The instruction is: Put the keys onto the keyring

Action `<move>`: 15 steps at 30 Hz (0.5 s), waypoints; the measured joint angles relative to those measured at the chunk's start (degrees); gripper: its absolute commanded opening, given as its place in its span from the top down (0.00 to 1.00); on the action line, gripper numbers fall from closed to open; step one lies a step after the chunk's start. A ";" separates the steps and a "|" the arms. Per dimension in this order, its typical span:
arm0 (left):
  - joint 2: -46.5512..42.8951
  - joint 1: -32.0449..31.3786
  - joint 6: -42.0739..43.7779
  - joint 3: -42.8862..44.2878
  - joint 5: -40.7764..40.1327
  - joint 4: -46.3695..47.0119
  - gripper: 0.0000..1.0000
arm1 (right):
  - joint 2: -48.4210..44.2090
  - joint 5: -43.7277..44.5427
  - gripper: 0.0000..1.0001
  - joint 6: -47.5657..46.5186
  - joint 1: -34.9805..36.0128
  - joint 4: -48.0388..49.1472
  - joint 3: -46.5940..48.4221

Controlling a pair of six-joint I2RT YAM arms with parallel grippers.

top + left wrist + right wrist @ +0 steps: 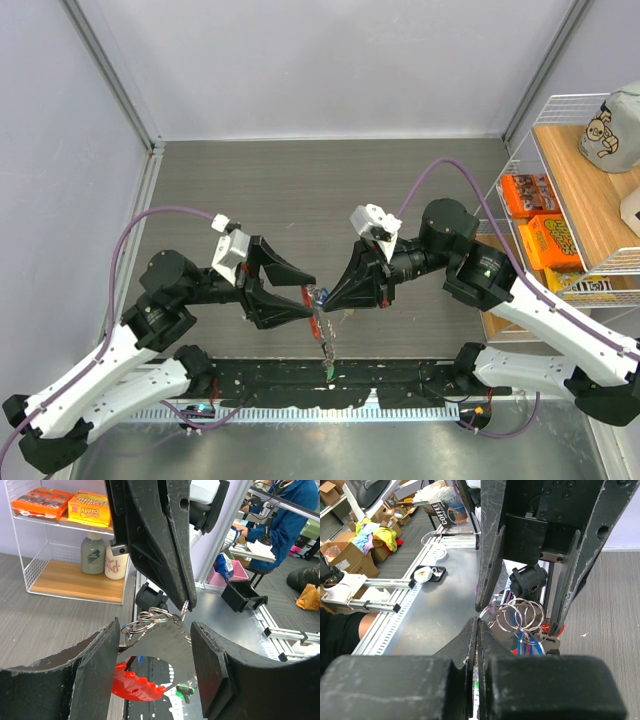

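Above the table point(250, 200), right tool point(476, 628) pinches keyring point(152, 615).

1. Top view: keys point(320, 305) near the table's point(250, 200) near edge are too small to tell apart (just a clump).
2. Red tag point(137, 685) is half hidden behind a finger point(95, 680).
3. Blue tags' point(529, 646) lower ends are hidden.

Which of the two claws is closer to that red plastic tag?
Left. The red tag lies between the fingers of the open left gripper, against one of them. The right gripper is shut on the metal rings, just beyond the tag.
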 measured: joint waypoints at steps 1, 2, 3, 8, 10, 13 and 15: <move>0.00 0.02 -0.04 -0.07 0.11 0.13 0.37 | 0.07 -0.04 0.94 0.00 0.09 0.02 0.20; 0.00 0.00 -0.04 -0.13 0.15 0.26 0.36 | 0.15 -0.13 0.94 0.00 0.26 0.13 0.39; 0.00 0.02 -0.07 -0.13 0.17 0.26 0.35 | 0.28 -0.15 0.94 -0.04 0.31 0.15 0.55; -0.94 0.02 0.22 -0.13 -0.50 -0.37 0.29 | 0.92 0.61 0.94 -1.77 0.81 -2.14 2.29; -1.84 0.02 0.68 -0.13 -1.22 -1.77 0.28 | 0.90 1.14 0.95 -2.69 0.98 -3.23 2.60; -3.54 0.00 1.75 0.04 -2.34 -4.39 0.27 | 0.90 1.95 0.94 -3.61 1.05 -4.66 2.69; -4.50 0.02 2.27 0.59 -2.95 -6.23 0.26 | 0.90 2.36 0.94 -3.96 1.07 -5.18 2.69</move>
